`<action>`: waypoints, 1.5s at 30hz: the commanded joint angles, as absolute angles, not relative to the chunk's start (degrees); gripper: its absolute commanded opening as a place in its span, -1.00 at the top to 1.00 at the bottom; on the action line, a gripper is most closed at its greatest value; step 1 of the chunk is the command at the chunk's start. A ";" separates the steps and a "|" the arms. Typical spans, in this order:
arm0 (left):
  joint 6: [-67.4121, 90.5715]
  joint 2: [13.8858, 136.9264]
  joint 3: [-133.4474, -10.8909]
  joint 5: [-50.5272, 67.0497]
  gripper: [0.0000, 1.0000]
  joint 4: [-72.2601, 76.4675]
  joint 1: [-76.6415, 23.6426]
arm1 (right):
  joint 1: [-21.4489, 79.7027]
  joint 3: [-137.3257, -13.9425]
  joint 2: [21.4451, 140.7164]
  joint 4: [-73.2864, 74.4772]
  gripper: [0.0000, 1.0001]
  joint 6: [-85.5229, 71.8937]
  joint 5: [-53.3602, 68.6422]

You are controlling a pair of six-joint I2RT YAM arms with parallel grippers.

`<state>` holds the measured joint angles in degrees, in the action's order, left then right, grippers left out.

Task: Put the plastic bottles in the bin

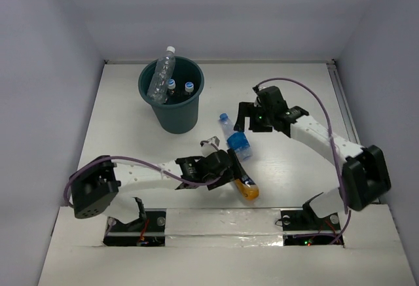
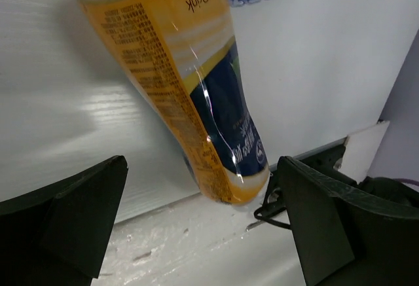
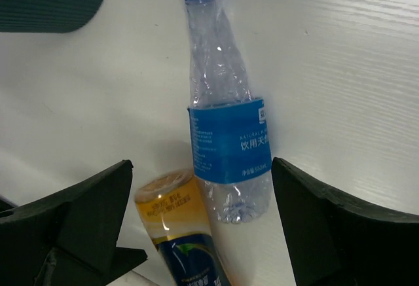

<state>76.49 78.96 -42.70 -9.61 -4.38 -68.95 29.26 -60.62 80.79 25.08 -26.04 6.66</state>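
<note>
The dark teal bin (image 1: 171, 106) stands at the back left of the table; one clear bottle (image 1: 161, 76) leans out over its rim and two capped bottles (image 1: 180, 88) stand inside. A blue-labelled bottle (image 1: 236, 139) lies on the table, and also shows in the right wrist view (image 3: 229, 135). The orange-yellow bottle (image 1: 245, 186) lies near the front edge. My left gripper (image 1: 228, 167) is open, with one end of the orange-yellow bottle (image 2: 196, 96) between its fingers (image 2: 65, 227), not touching them. My right gripper (image 1: 252, 121) is open above the blue-labelled bottle and holds nothing.
The raised white front ledge (image 2: 196, 247) runs just in front of the orange-yellow bottle. White walls enclose the table on three sides.
</note>
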 commanded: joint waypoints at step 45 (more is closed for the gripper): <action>28.86 73.88 -98.33 -35.68 0.37 -32.96 -36.59 | 28.83 -72.52 81.75 21.97 0.62 -26.89 15.47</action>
<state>41.34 68.10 -93.17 -31.94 -31.03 -40.77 29.17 -75.11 84.82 25.06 -24.51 15.09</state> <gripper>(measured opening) 0.428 0.311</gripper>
